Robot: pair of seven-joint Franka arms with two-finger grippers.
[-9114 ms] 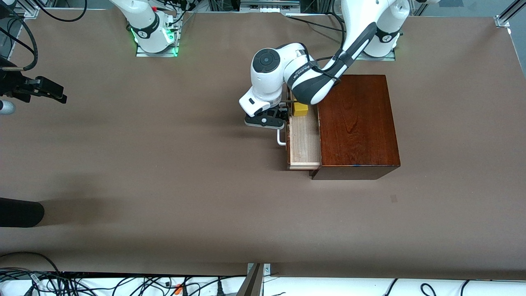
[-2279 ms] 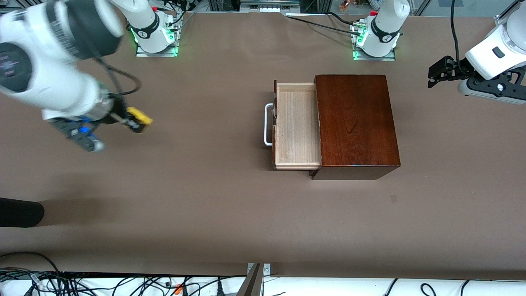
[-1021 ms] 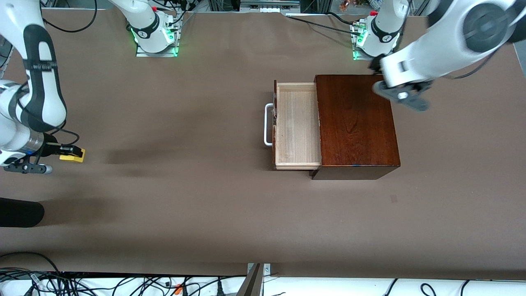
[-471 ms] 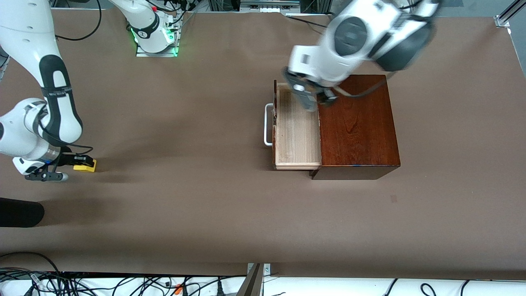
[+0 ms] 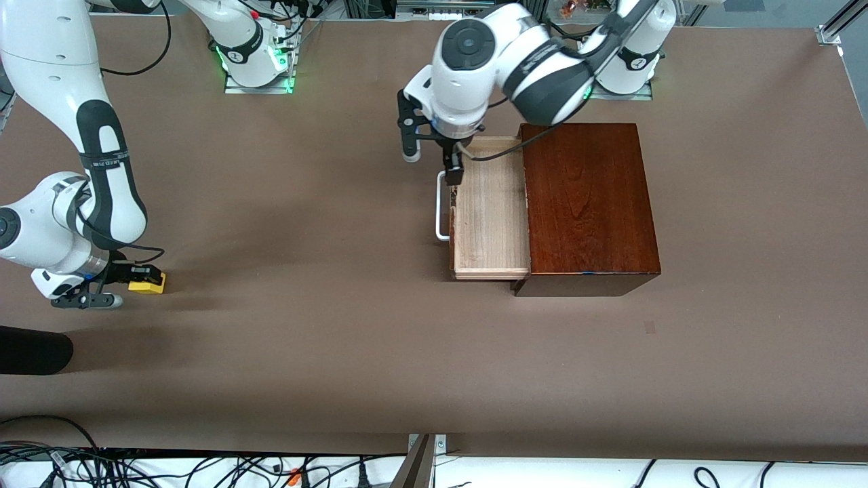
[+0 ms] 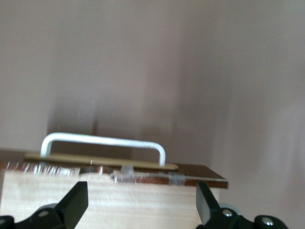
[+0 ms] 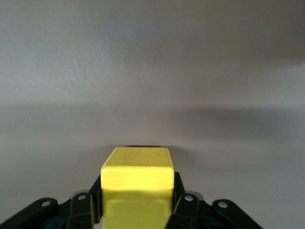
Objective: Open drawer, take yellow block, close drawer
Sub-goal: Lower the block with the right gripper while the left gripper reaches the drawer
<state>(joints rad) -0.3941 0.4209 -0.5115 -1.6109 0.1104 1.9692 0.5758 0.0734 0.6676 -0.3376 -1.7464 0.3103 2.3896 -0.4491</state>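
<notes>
The drawer (image 5: 491, 217) stands pulled out of the dark mahogany box (image 5: 586, 203), its pale tray empty and its white bar handle (image 5: 441, 207) facing the right arm's end of the table. My left gripper (image 5: 431, 159) is open over the drawer's front at the handle's end nearest the robots. In the left wrist view the fingers (image 6: 76, 205) spread wide over the tray (image 6: 114, 200), the handle (image 6: 102, 141) just past it. My right gripper (image 5: 135, 278) is shut on the yellow block (image 5: 148, 285), low at the table near the right arm's end. The right wrist view shows the block (image 7: 137, 169) between the fingers (image 7: 180, 193).
A black rounded object (image 5: 34, 349) lies at the table's edge at the right arm's end, nearer the front camera than the block. Cables (image 5: 203, 468) run along the front edge. A small dark mark (image 5: 649, 327) is on the table in front of the box.
My left arm has swung from over the box and tray to the drawer's front by the handle. My right gripper has carried the yellow block slightly lower and nearer the front camera.
</notes>
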